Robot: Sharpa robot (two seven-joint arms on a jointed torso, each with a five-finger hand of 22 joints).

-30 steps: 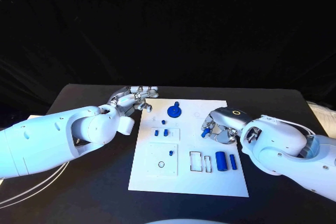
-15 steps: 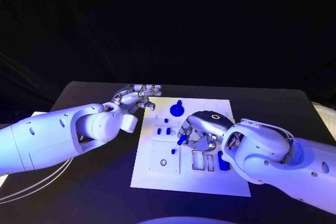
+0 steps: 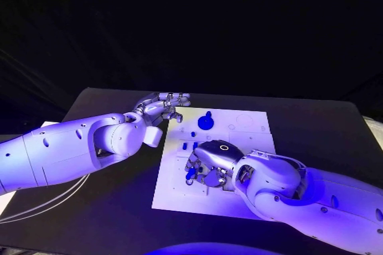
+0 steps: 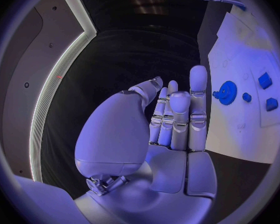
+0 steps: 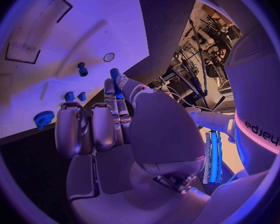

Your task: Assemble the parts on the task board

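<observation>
Head view: the board [image 3: 239,202] sits mid-bench [image 3: 104,211], with a blue gear [image 3: 206,121] near its far edge. The left hand [image 3: 164,107] hangs just off the board's far left corner, fingers straight and close together, nothing in it. The right hand [image 3: 209,164] is over the middle of the board, curled in, pinching a small blue peg [image 3: 190,176] at its fingertips. Left wrist view: hand [image 4: 171,119] flat, fingers side by side over bare bench, board [image 4: 252,129] beside it with the gear [image 4: 226,90] and two small blue blocks [image 4: 264,79]. Right wrist view: the hand [image 5: 105,124] holds the peg [image 5: 116,79] upright between thumb and fingertip above the board [image 5: 53,59], close to a small round hole [image 5: 109,57].
</observation>
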